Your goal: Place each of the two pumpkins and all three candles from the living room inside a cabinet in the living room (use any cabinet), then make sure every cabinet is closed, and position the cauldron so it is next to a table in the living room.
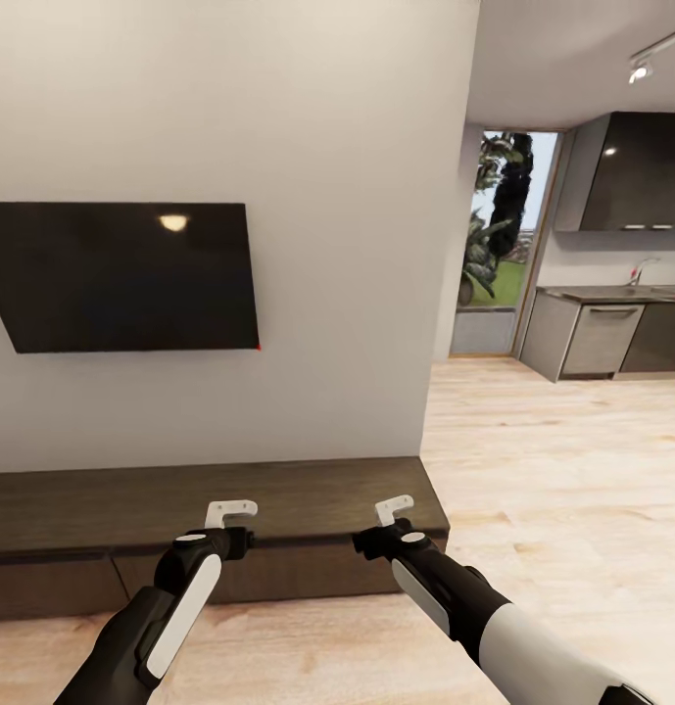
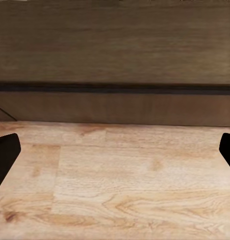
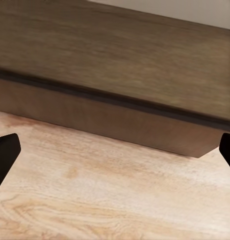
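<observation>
Your two arms reach forward from the bottom of the head view, black and white, side by side over pale wood floor. Your left gripper is spread wide and holds nothing: in the left wrist view its dark fingertips sit at opposite sides with only floor planks between them. Your right gripper is likewise released and empty, its fingertips far apart in the right wrist view.

Just ahead of both grippers stands the cabinet, long, low and dark brown, set against the grey wall. Its flat fronts look flush and closed. Your left gripper hangs before the middle stretch of its front edge; your right gripper hangs near its right end, and the right wrist view shows that front corner.

On the wall above the cabinet's left part hangs a black television. Far to the right you have a kitchen counter with dark cupboards and a tall window.
</observation>
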You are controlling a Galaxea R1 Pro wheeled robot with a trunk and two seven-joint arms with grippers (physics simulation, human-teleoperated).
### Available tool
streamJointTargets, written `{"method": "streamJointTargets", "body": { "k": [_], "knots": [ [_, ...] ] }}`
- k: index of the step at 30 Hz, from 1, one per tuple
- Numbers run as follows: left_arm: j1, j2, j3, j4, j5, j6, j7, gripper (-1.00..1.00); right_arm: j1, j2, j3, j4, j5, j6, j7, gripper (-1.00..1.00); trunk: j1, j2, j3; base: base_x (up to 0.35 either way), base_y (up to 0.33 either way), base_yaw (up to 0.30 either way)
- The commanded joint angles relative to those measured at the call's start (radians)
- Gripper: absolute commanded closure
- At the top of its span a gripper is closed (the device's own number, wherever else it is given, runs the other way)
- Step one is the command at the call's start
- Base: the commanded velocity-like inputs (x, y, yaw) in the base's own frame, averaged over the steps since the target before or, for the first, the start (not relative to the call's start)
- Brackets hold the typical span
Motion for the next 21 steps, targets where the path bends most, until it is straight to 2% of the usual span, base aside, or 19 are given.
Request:
{"method": "streamJointTargets", "body": {
  "k": [1, 21],
  "knots": [
    [-0.001, 0.001, -0.003, -0.001, 0.01, 0.002, 0.01, -1.0, -0.001, -0.001, 0.006, -0.002, -0.01, 0.002, -0.01, -1.0, -0.004, 0.006, 0.002, 0.0, 0.0, 0.0],
    [-0.001, 0.001, -0.003, -0.001, 0.01, 0.002, 0.01, -1.0, -0.001, -0.001, 0.007, -0.002, -0.01, 0.001, -0.01, -1.0, -0.081, 0.146, 0.065, 0.0, 0.0, 0.0]
  ]
}}
